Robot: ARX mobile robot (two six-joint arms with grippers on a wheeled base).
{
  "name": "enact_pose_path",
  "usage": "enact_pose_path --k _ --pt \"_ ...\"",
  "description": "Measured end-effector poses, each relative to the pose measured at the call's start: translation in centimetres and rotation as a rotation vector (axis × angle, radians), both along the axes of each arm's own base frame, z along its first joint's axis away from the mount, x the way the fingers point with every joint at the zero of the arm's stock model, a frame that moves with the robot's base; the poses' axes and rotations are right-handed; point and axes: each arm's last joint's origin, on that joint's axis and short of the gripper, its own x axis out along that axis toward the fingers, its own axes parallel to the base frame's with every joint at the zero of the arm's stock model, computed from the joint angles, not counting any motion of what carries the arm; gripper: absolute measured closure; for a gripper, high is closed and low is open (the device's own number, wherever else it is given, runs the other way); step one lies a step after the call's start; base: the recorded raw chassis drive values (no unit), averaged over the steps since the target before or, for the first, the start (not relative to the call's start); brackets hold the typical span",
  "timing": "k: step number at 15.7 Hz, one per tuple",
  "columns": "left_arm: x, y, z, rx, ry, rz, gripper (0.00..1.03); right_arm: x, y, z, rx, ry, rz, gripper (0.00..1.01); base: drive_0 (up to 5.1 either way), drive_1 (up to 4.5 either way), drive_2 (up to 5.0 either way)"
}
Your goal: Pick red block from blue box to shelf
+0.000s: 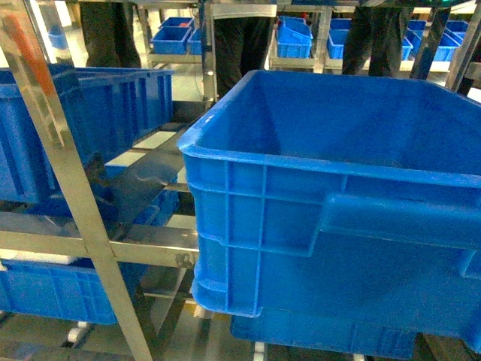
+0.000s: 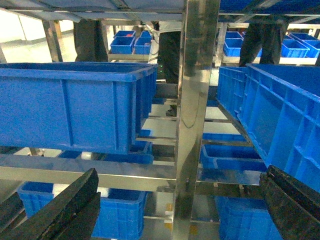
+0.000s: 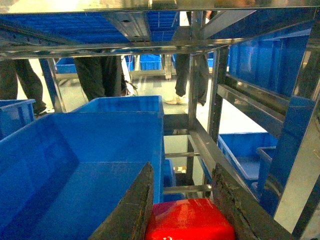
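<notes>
Right gripper [image 3: 189,205]: dark fingers [image 3: 131,210] closed in on the red block [image 3: 190,220], which sits wedged between them at the bottom edge of the right wrist view. Grip looks firm, block carried low in the jaws, presumably so it can be set flat on a shelf level. Neither gripper shows in the head view.

Just beyond the block, a blue crate [image 3: 75,165], open and apparently bare inside, with its rim close under the fingers. Steel shelf frame [image 3: 220,155] runs right of it; rails and more crates sit behind. The block hangs above the racking, not yet resting on anything.

Left gripper [image 2: 175,205]: fingers spread wide, nothing between them, aimed at a shelf upright [image 2: 197,100]. Probably parked clear of the working arm.

Light turquoise bin named in the task: not seen in any view. Legs of people [image 3: 102,75] standing behind the rack.
</notes>
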Motion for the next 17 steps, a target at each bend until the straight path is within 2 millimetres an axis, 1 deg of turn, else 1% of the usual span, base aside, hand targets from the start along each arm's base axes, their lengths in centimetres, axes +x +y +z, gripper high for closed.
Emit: enact_pose_path --k 17 --pt "0.00 0.00 0.00 0.000 0.000 0.000 0.05 0.01 0.00 0.00 0.000 0.000 0.000 0.73 0.0 0.00 0.0"
